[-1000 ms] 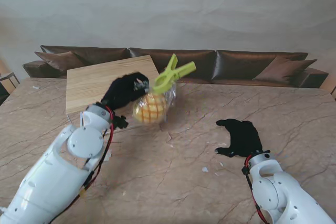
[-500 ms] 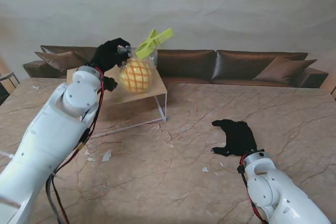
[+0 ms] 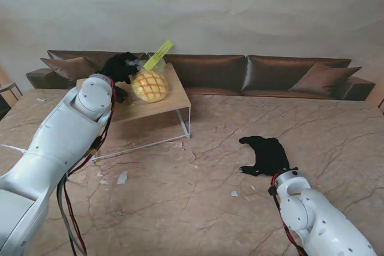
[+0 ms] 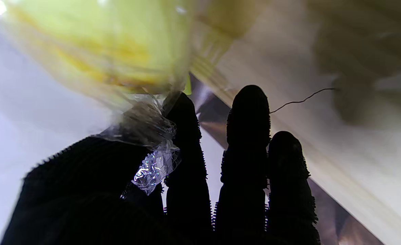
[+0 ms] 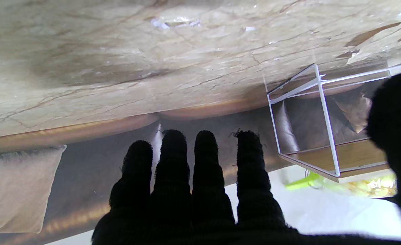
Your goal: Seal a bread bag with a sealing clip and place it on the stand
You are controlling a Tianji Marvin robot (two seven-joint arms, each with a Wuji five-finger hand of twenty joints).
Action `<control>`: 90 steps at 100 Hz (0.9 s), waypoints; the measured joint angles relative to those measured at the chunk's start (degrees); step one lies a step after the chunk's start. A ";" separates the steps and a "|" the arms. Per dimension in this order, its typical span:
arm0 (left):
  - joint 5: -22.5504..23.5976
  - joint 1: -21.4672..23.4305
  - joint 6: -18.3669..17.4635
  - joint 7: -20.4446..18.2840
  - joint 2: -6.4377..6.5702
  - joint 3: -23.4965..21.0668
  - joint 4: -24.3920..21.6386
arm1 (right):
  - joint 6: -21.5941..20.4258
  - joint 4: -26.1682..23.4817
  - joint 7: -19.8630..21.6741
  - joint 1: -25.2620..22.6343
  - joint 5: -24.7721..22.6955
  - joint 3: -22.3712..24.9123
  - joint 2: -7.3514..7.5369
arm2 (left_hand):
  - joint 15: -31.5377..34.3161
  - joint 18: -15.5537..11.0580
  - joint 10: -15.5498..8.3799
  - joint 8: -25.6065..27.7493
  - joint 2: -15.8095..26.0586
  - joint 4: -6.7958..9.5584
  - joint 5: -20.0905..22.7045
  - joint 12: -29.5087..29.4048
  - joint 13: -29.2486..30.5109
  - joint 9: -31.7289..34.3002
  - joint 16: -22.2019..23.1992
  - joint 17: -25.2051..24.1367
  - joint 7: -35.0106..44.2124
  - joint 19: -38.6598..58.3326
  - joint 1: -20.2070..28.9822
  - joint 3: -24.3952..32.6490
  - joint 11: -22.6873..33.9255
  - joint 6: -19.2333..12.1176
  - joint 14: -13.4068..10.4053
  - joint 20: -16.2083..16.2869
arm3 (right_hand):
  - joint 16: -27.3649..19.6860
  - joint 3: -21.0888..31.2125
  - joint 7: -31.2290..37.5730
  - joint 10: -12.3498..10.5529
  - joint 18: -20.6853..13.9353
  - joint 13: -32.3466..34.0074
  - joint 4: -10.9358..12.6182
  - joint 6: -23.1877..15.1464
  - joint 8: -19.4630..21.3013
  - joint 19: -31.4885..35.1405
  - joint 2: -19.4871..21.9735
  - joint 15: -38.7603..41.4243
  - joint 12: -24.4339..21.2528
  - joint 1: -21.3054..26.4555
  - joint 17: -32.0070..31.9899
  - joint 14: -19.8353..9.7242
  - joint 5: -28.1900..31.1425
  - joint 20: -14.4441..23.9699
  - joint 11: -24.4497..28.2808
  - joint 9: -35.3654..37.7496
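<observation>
The bread bag point(image 3: 149, 86), clear plastic around a yellow cross-hatched bun, rests on the wooden top of the stand point(image 3: 177, 94) at the far left. A lime-green sealing clip point(image 3: 157, 55) is clamped on the bag's neck and points up and away. My left hand point(image 3: 118, 67) is shut on the twisted neck beside the clip; the left wrist view shows the crinkled plastic point(image 4: 153, 163) pinched between thumb and fingers point(image 4: 187, 146), with the bun point(image 4: 95, 44) blurred beyond. My right hand point(image 3: 267, 155) lies open on the marble with its fingers point(image 5: 173, 160) spread, holding nothing.
The stand has a white wire frame point(image 3: 183, 121) with legs on the marble table point(image 3: 198, 196). Small white scraps point(image 3: 122, 177) lie on the marble near my left arm. A brown sofa point(image 3: 288, 73) runs along the table's far edge.
My left hand has carried the clipped bag from mid-air over the table up and back, then lowered it onto the stand top. The right hand has barely shifted.
</observation>
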 measured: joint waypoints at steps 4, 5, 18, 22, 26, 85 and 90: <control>0.82 0.07 0.07 -0.05 0.02 -0.03 0.55 | -0.11 0.23 0.01 0.19 0.13 -0.20 0.00 | 0.04 0.00 0.01 -0.80 -0.02 -0.04 0.03 -0.55 0.62 0.36 -0.44 0.53 0.48 0.65 -0.42 0.96 0.00 0.17 0.00 -0.11 | 0.00 -0.55 0.00 0.00 0.02 -0.56 0.01 -0.06 0.00 0.00 0.18 0.00 0.00 0.32 -0.08 0.00 0.00 0.00 0.00 0.00; 0.98 0.13 0.11 -0.08 0.04 -0.06 0.63 | -0.15 0.29 0.01 0.24 0.14 -0.25 0.00 | 0.04 0.00 0.04 -1.03 -0.34 -0.05 0.03 -0.71 0.81 0.36 -0.48 0.66 0.62 0.69 -0.55 1.31 0.00 0.17 0.00 -0.14 | 0.00 -0.88 0.00 0.00 0.03 -0.56 0.02 -0.08 0.00 0.00 0.62 0.00 0.00 0.64 -0.10 0.00 0.00 0.00 0.00 0.00; 2.47 1.37 0.35 -0.17 0.46 -0.90 0.52 | -0.69 0.73 -0.16 0.52 0.18 -0.69 0.00 | 0.17 -3.34 0.12 -2.31 -0.60 -0.05 0.29 -1.53 1.24 0.39 -0.43 0.48 0.92 5.08 -0.94 2.12 0.00 0.18 -1.28 0.16 | 0.00 -0.97 0.01 0.00 0.32 -0.56 0.05 -0.32 0.00 0.00 1.43 0.00 0.00 1.14 -0.11 -0.01 0.00 0.00 0.00 0.00; 2.74 1.82 0.38 -0.17 0.65 -1.37 0.17 | -0.79 0.76 -0.23 0.54 0.20 -0.80 0.00 | 0.98 -4.64 0.14 -2.86 -0.60 -0.05 0.29 -1.54 1.25 0.39 -0.48 0.45 1.03 5.63 -0.94 2.12 0.00 0.20 -1.68 0.17 | 0.00 -0.99 0.01 0.00 0.32 -0.56 0.10 -0.40 0.00 0.01 1.43 0.00 0.00 1.14 -0.12 -0.01 0.00 0.00 0.00 0.00; 3.04 2.33 0.54 -0.22 0.86 -1.94 -0.45 | -0.85 0.76 -0.34 0.54 0.22 -0.92 -0.01 | 1.00 -4.64 0.14 -3.06 -0.60 -0.05 0.29 -1.54 1.25 0.39 -0.53 0.44 1.13 5.66 -0.94 2.12 0.00 0.25 -1.73 0.17 | 0.00 -1.11 0.01 0.00 0.33 -0.56 0.33 -0.48 0.00 0.01 1.42 0.00 0.00 1.14 -0.12 -0.01 0.00 0.00 0.00 0.00; 13.26 21.82 -0.54 -6.29 7.42 -14.46 -25.60 | -0.91 -5.52 -1.51 -4.13 -2.02 1.41 -0.20 | -43.71 -11.44 3.55 -35.18 7.25 11.17 -14.42 -43.57 -45.62 -46.57 -32.76 -21.28 -44.11 -53.62 -26.14 -21.75 -26.31 12.00 -13.35 -24.15 | 0.00 -2.46 0.01 -0.08 0.35 -0.56 1.13 -0.55 0.00 0.01 2.87 0.00 0.00 1.14 -0.33 -0.10 0.00 0.00 0.00 0.00; 14.96 24.33 -2.14 -5.94 7.75 -15.57 -28.42 | -0.93 -6.71 -1.01 -4.96 -3.33 2.12 -0.19 | -43.71 -12.97 3.44 -35.21 7.25 11.17 -14.36 -43.57 -45.62 -46.58 -33.10 -20.95 -44.11 -53.89 -26.14 -22.47 -26.31 12.06 -13.76 -24.62 | 0.00 -2.62 0.01 -0.13 0.35 -0.56 1.13 -0.55 0.00 0.01 3.36 0.00 0.00 1.14 -0.35 -0.18 0.00 0.00 0.00 0.00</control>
